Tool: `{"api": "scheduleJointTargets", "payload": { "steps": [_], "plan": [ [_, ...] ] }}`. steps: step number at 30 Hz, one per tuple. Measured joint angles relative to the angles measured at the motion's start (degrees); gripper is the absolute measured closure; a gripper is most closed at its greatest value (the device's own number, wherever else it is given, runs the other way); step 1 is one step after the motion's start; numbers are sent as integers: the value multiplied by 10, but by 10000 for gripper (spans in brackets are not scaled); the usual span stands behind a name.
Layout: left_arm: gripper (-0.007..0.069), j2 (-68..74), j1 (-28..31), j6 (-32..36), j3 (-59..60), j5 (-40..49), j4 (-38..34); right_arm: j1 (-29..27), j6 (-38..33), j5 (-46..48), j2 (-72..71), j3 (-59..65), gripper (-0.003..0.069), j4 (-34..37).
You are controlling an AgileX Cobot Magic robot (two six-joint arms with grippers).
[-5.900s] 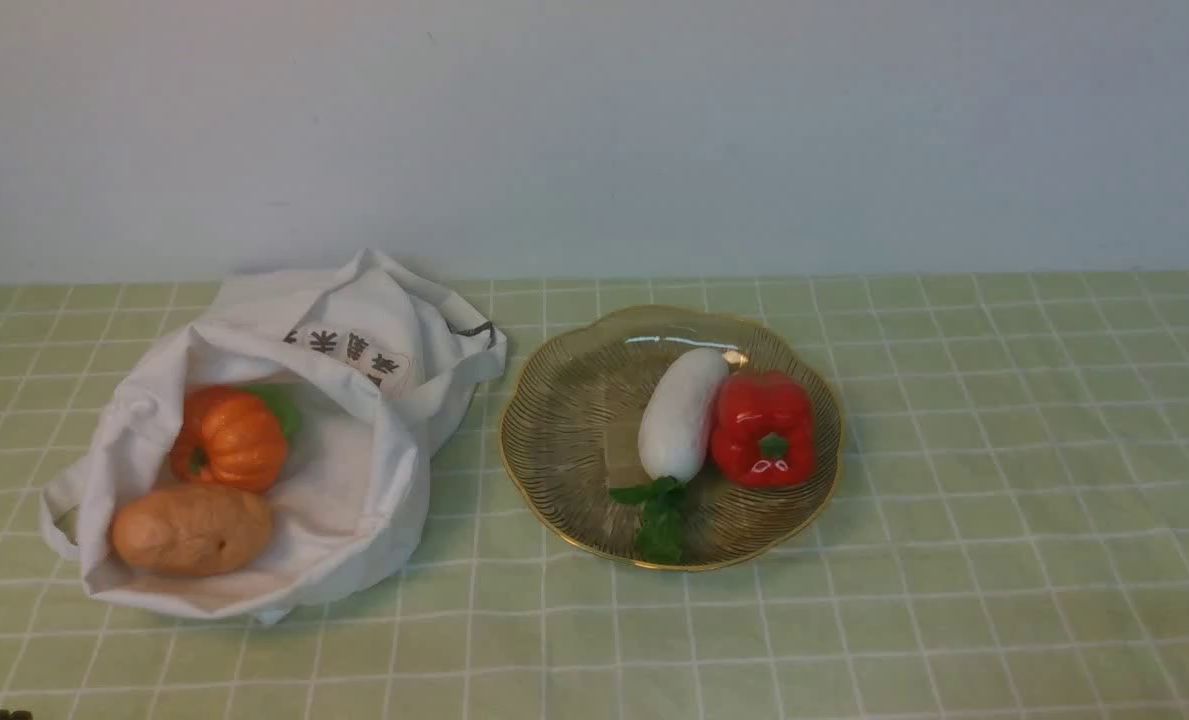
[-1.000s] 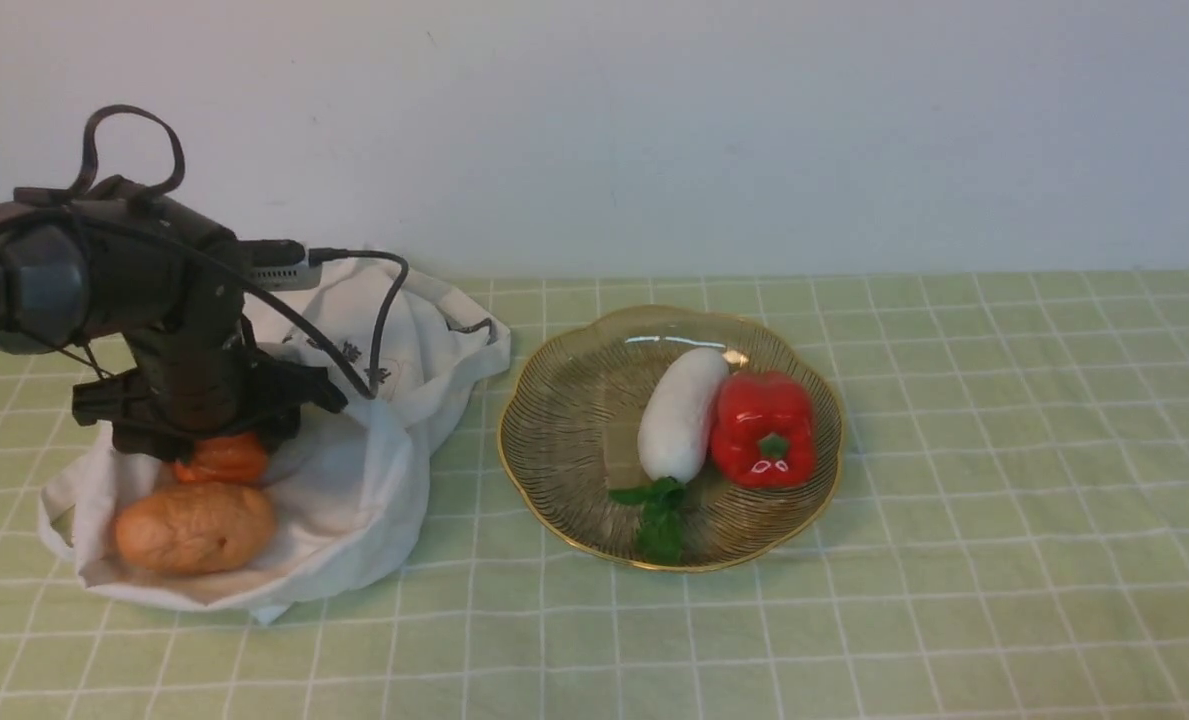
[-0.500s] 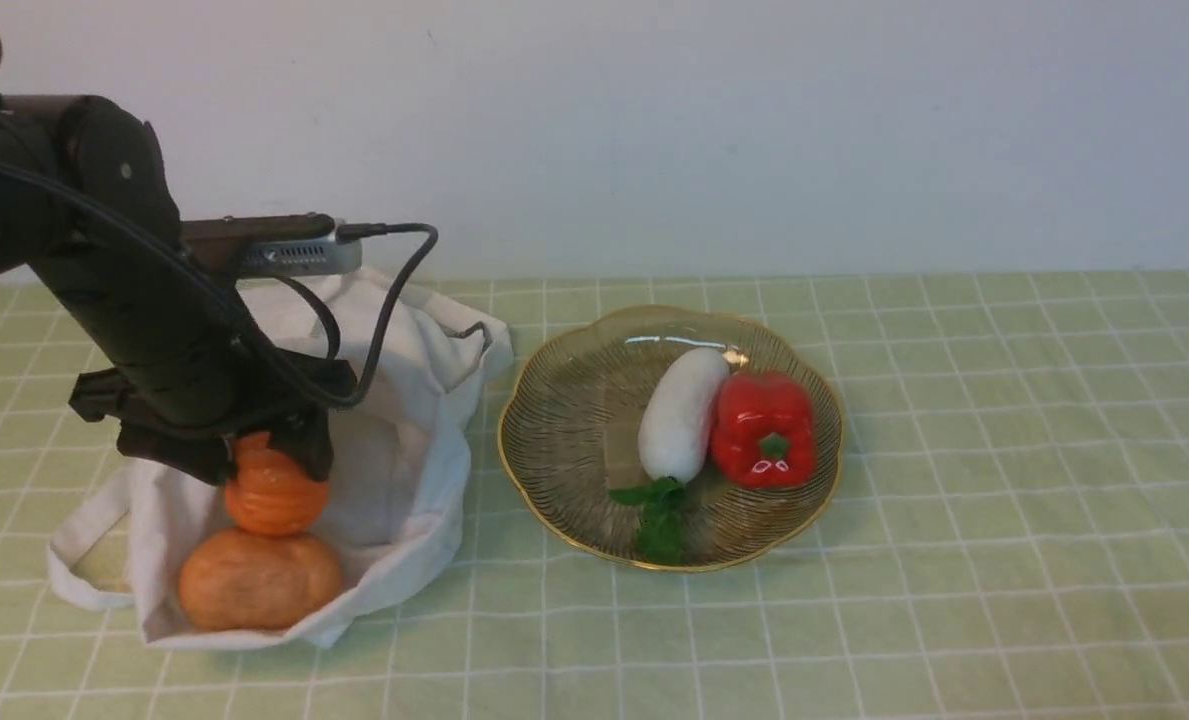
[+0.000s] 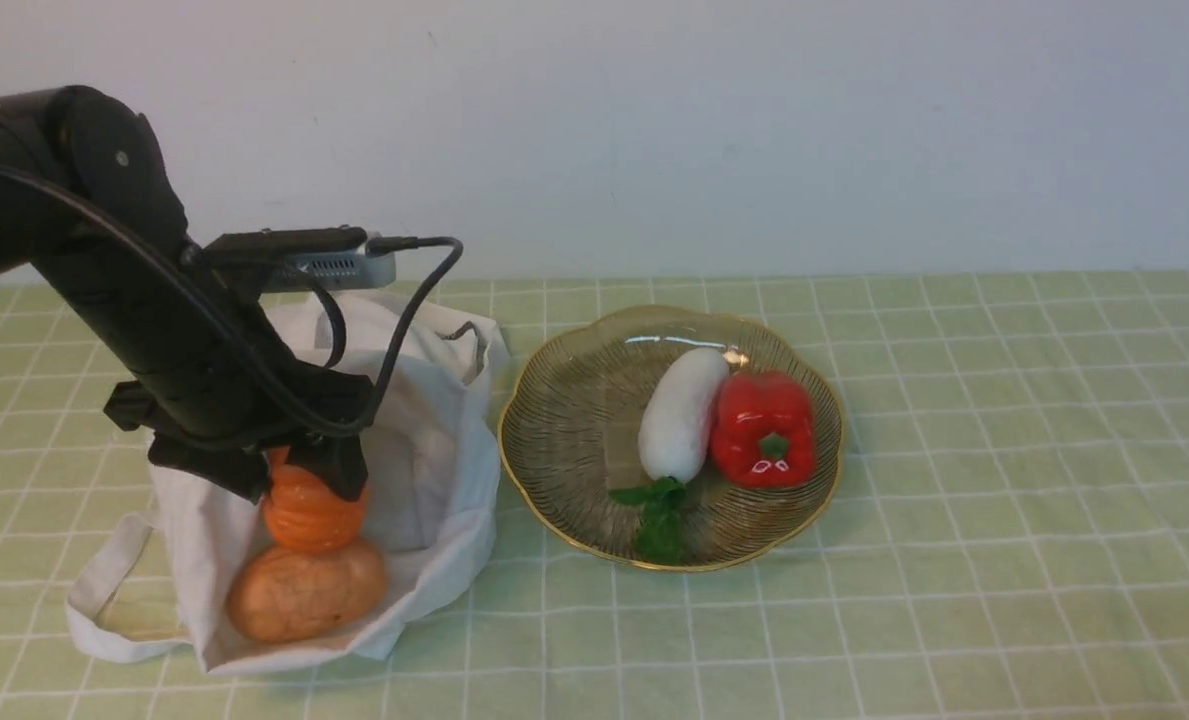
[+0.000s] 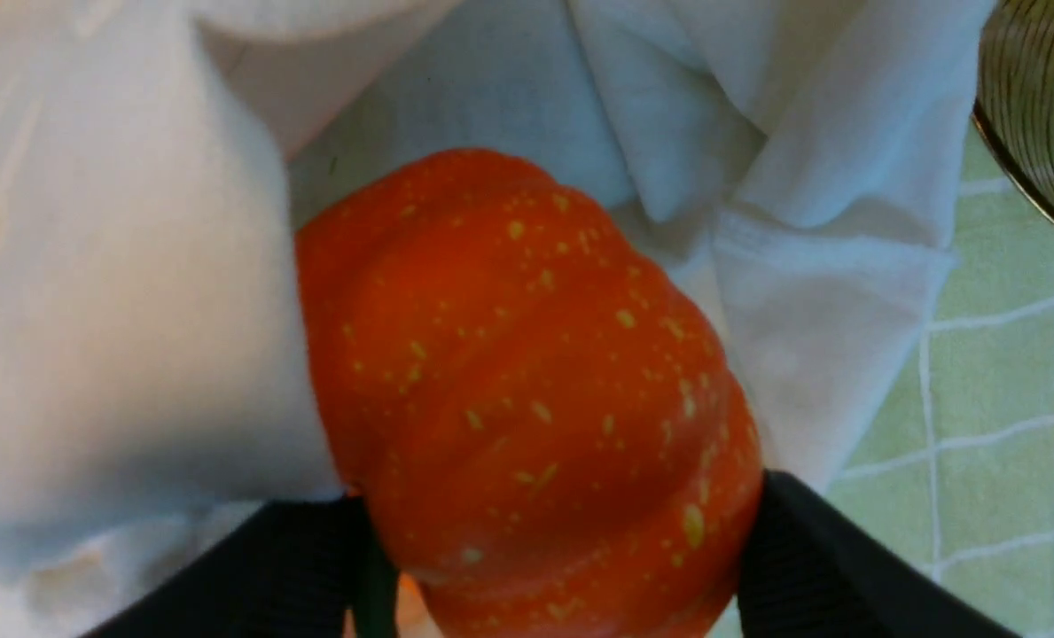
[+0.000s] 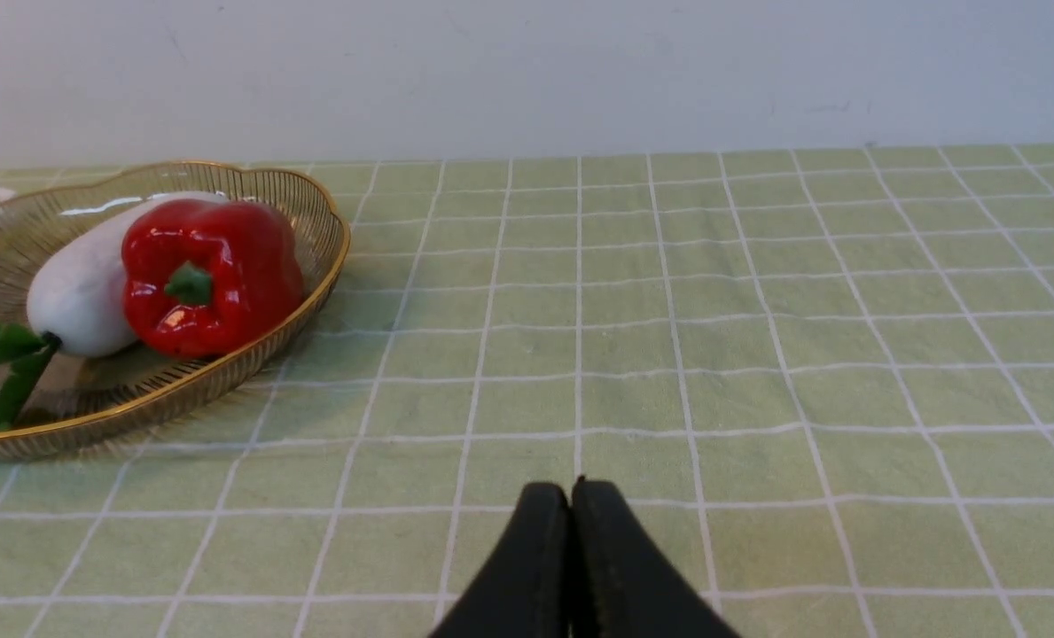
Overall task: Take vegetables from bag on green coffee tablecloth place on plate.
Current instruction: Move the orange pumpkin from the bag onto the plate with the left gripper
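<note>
Shifted toward the plate point(image 4: 544, 520), bag point(image 4: 464, 540) and pumpkin point(image 4: 312, 510) move together; left gripper point(image 4: 304, 482), part-open around the pumpkin, grips it above the potato point(image 4: 306, 592); extraction appears underway, next requiring a lift free of cloth.

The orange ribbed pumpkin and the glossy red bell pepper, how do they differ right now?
The orange ribbed pumpkin is matte with yellow flecks; the glossy red bell pepper shines and has a green stem.
The pumpkin is gripped between the left gripper's fingers at the white cloth bag; the pepper sits ungripped on the amber ribbed glass plate.
Both are rounded, with lobed sides.
</note>
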Motion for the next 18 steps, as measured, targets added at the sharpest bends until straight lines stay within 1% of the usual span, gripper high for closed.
{"api": "scheduleJointTargets", "payload": {
  "steps": [5,7,15,18],
  "plan": [
    [123,46,0,-9,-9,-51,7,0,0,0,0,0,674,0],
    [123,59,0,-15,-8,-58,16,0,0,0,0,0,674,0],
    [121,70,0,-25,-5,-50,25,0,0,0,0,0,674,0],
    [99,60,0,-25,-17,-30,26,0,0,0,0,0,674,0]
  ]
}}
